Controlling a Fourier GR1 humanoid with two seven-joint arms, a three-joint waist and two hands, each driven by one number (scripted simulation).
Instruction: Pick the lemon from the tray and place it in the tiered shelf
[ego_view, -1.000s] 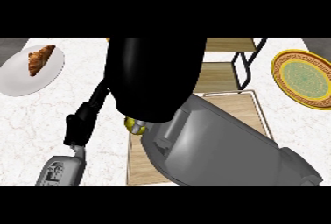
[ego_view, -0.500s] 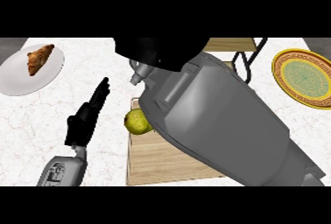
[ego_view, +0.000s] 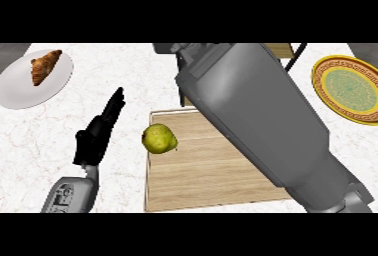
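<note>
Lemon (ego_view: 159, 138) lies on the tray (ego_view: 214, 185), at its left edge, uncovered and w/ no hand touching it. Change vs. 1 s ago: my right forearm (ego_view: 258, 120) then lay across the tray w/ its dark hand over the fruit; it has since swung up and away, now running diagonally from lower right to the top of view. Right hand itself is cut off at the top edge, so I cannot tell whether its fingers are spread or curled. Lemon sits approx. where it was 0.5 s ago, i.e. not lifted. Left hand (ego_view: 100, 130) rests on the counter (ego_view: 133, 65) just left of the tray, fingers straight and pressed together, pointing away from me, apart from the fruit; unchanged. Shelf (ego_view: 284, 49) shows only as a wood corner w/ black frame at top. Judgement: the pick is not done; the fruit stays on the tray, so a re-approach is req'd before any transfer. Croissant plate (ego_view: 22, 90) at far left and patterned plate (ego_view: 347, 89) at far right are not involved.
</note>
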